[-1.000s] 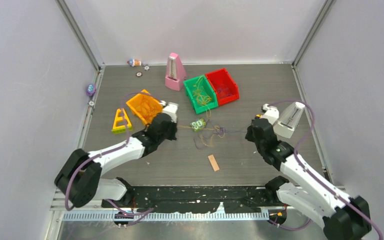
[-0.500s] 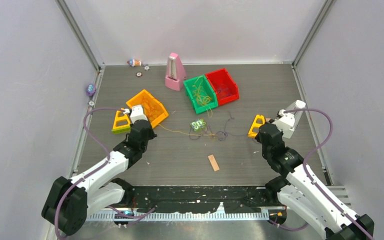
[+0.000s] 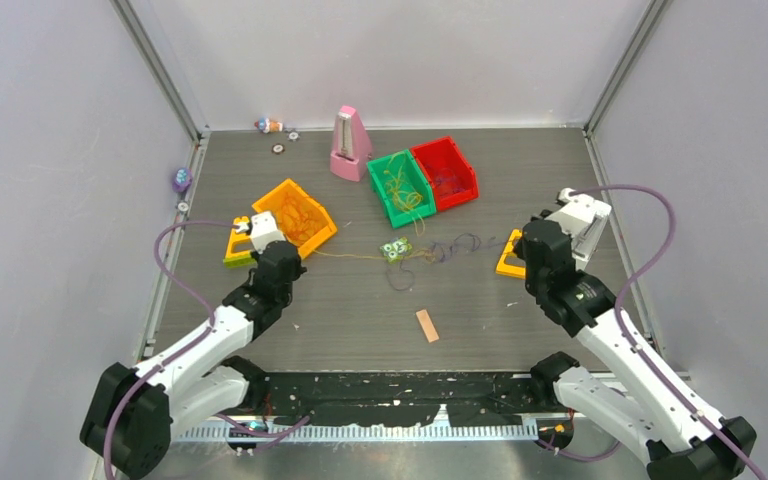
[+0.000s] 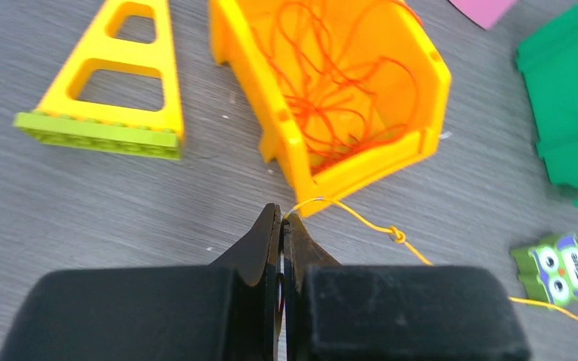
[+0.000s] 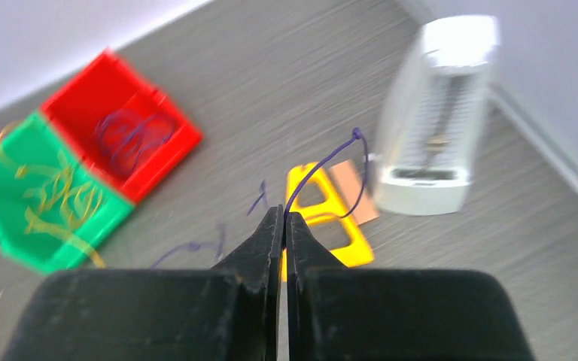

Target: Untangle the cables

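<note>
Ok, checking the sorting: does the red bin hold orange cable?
No, the red bin holds a dark purple cable, not orange.

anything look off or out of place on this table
The orange bin sits skewed, apart from the green bin and red bin, which stand neatly side by side. Yellow and purple cables trail loose across the table, tangled together near the middle.

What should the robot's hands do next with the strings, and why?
Probably pull the right gripper a bit farther right. It pinches the purple cable, the left gripper pinches the yellow-orange cable, and the two seem to meet in a snarl beside the owl block.
</note>
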Action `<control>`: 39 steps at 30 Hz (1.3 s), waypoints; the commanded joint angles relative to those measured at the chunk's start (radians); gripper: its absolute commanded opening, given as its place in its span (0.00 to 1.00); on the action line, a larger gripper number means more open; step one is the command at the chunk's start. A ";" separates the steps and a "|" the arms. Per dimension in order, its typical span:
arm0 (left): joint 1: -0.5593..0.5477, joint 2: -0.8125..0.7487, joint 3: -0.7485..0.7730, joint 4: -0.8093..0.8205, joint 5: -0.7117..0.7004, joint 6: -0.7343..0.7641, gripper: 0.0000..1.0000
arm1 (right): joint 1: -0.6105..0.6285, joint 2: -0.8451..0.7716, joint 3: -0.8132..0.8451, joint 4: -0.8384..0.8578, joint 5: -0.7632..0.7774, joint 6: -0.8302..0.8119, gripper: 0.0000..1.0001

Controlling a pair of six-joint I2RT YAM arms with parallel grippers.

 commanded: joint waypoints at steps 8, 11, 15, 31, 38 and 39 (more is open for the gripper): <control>0.064 0.037 0.079 -0.205 -0.160 -0.172 0.00 | -0.024 -0.097 0.123 0.047 0.385 -0.064 0.05; 0.064 0.020 0.068 -0.210 -0.179 -0.189 0.00 | -0.024 -0.055 0.176 0.062 0.373 -0.061 0.05; 0.064 -0.012 0.053 -0.151 -0.116 -0.110 0.00 | -0.024 -0.023 0.199 0.073 0.284 -0.074 0.05; 0.058 -0.141 -0.121 0.312 0.372 0.134 0.00 | -0.024 0.030 -0.006 -0.036 -0.092 -0.007 0.08; 0.058 -0.126 -0.109 0.275 0.318 0.128 0.00 | -0.024 0.039 -0.133 -0.017 -0.155 0.028 0.80; 0.058 -0.121 -0.107 0.276 0.323 0.127 0.00 | -0.023 0.044 -0.139 -0.014 -0.180 0.027 0.83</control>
